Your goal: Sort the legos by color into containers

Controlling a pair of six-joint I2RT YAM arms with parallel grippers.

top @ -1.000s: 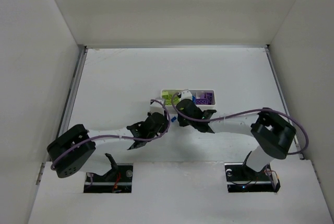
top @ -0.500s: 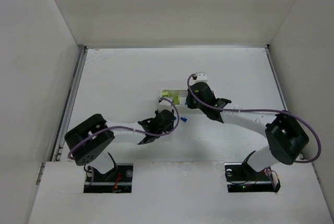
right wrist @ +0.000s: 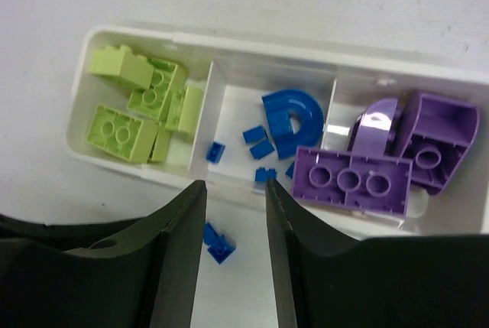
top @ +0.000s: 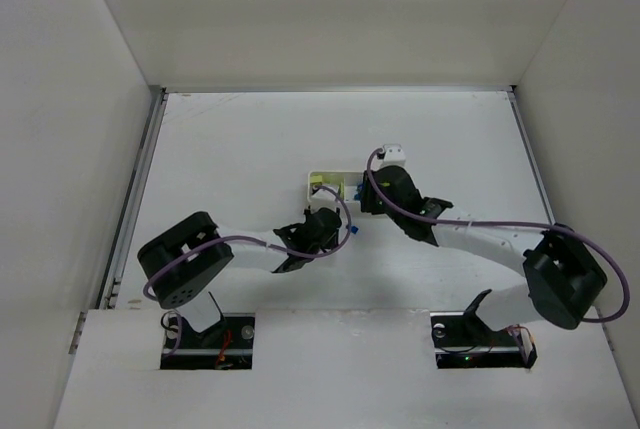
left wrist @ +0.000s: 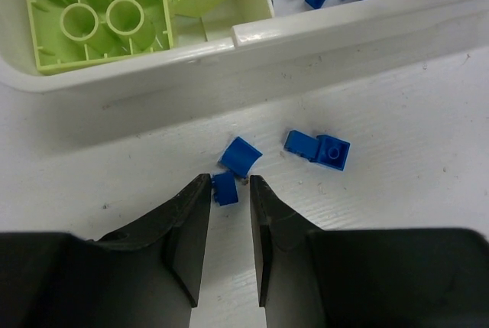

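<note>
Left gripper [left wrist: 230, 184] narrowly spread astride 1 blue lego [left wrist: 224, 189] on table [left wrist: 428, 160], just near of tray [left wrist: 344, 26] | right gripper [right wrist: 234, 188] spread above tray | tray: green legos [right wrist: 126, 131] left, blue middle, purple right

Left pincer [left wrist: 229, 181] advanced rightward across worktop [left wrist: 428, 129]; tips now flank a loose blue brick [left wrist: 225, 189]. Right pincer [right wrist: 234, 186] shifted right and outward, now above tray [right wrist: 252, 43].

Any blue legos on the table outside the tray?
Yes, the left wrist view shows several small blue legos lying on the table just outside the white tray.
</note>
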